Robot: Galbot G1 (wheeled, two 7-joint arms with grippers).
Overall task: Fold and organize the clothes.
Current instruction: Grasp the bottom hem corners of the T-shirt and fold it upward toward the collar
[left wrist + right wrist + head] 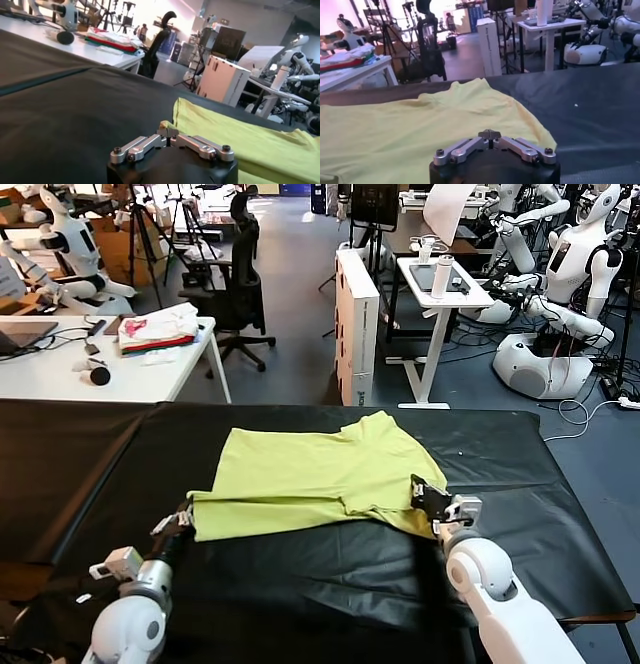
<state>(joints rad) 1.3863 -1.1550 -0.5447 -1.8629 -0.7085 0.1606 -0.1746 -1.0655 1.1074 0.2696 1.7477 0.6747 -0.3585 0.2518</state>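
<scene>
Lime-yellow thin-fabric T-shirt (318, 474) partly folded on black table cover (520, 454); left gripper (186, 515) pinches its near-left corner, right gripper (428, 496) pinches near-right edge.

the t-shirt (310, 474) is thin, soft, matt lime-yellow cloth, lightly creased. it lies on a black table cover (300, 584) with a faint plastic-like sheen and wrinkles. the left gripper (169, 132) has brushed silvery metal links on a glossy black housing.

A black-covered table (560, 484) filled the foreground. Beyond it lay grey floor (300, 314), a white desk (180, 379), a black office chair (238, 279), and a white standing desk (440, 299).
</scene>
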